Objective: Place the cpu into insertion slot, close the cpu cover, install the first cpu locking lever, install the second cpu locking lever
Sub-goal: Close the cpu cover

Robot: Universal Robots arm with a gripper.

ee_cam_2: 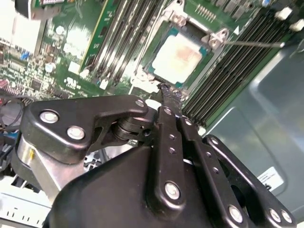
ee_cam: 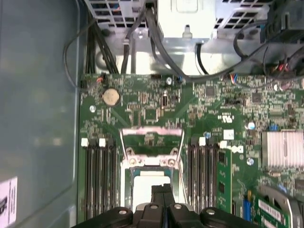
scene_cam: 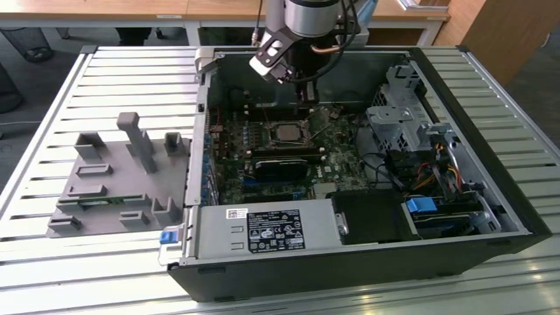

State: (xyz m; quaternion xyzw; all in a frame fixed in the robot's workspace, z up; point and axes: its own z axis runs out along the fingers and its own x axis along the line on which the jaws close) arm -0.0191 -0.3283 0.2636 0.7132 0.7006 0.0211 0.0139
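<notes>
I see the dull silver cpu (ee_cam_2: 183, 54) seated flat in the motherboard (ee_cam_2: 57, 71). My gripper (ee_cam_2: 169, 93) hangs just above its edge, fingers pressed together and empty.

Nothing can be read. A printed label (scene_cam: 274, 231) is seen on the PSU (scene_cam: 219, 237), well apart from gripper (scene_cam: 306, 98): chars too small. White sticker (ee_cam: 8, 202) on case wall (ee_cam: 38, 95) near gripper: illegible.

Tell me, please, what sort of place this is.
Probably a robotics lab or workshop: an opened desktop computer case sits on a slatted metal table, a grey fixture tray lies beside it, and wooden desks stand behind.
</notes>
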